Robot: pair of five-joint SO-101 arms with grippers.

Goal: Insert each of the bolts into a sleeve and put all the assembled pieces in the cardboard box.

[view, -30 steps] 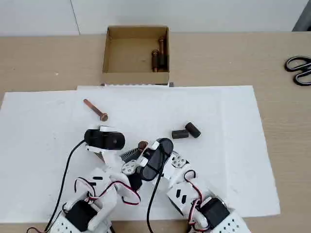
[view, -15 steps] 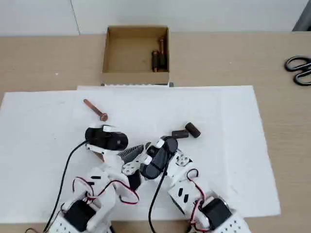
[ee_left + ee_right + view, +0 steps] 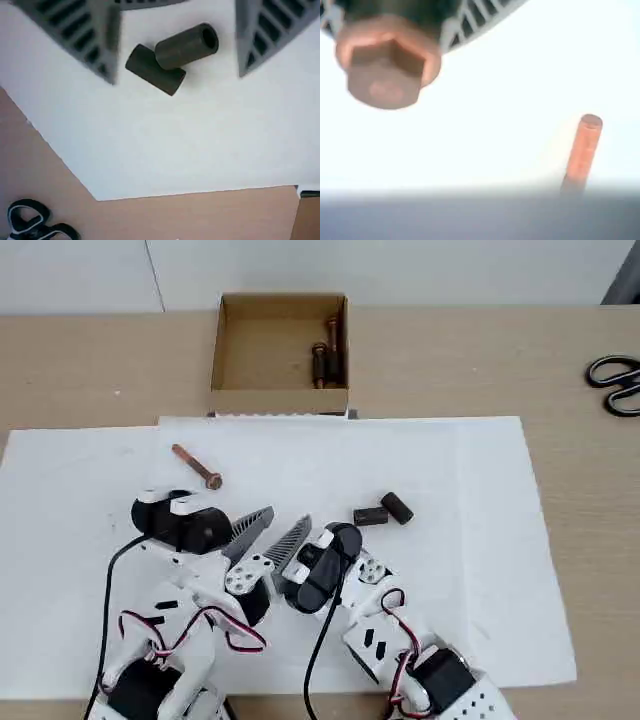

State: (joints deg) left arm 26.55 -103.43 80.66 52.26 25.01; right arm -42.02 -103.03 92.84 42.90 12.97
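Presently we find the right gripper [image 3: 420, 15] clamped on a bolt [image 3: 387, 72]. The left gripper [image 3: 176, 74] stands wide open, facing two sleeves [image 3: 383, 511] right of centre on the white sheet [image 3: 480, 570]. We judge insertion pending: the left gripper must first grasp one sleeve. A second bolt [image 3: 196, 466] lies upper left; the cardboard box [image 3: 215, 350], top centre, holds finished pieces [image 3: 325, 350].

We note a white paper sheet [image 3: 480, 570] lying flat on the wooden table [image 3: 100, 360]. Black-handled scissors [image 3: 612, 383] rest on the table, apart from the sheet.
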